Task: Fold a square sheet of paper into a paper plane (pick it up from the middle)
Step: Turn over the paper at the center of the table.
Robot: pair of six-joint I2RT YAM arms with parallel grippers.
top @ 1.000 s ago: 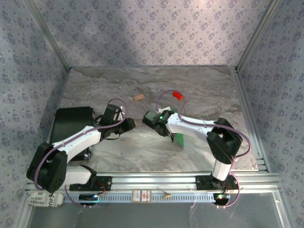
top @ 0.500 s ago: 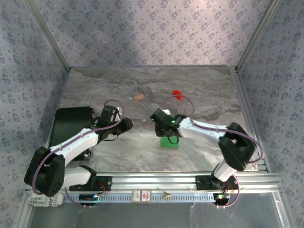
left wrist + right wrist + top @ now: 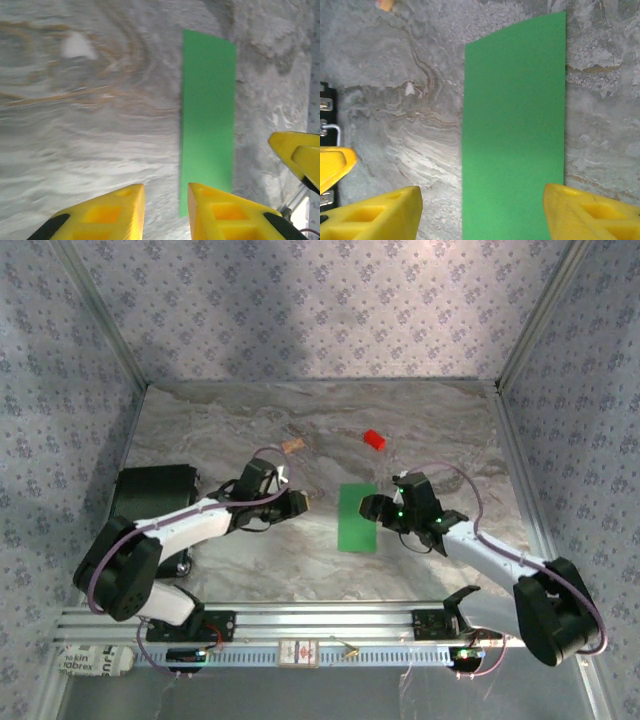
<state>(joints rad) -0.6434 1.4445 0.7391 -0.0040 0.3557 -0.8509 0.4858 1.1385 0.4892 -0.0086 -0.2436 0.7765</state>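
Paper (image 3: 357,517) lies flat, long axis near-to-far, between your grippers | right gripper (image 3: 369,506) just beside it, wide open, empty | left gripper (image 3: 302,502) farther, narrowly parted, empty

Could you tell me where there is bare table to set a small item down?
Bare: the far strip behind the red block and cork piece, and the near strip between the green paper and the rail. Crowded: the centre, where the left gripper and right gripper flank the paper.
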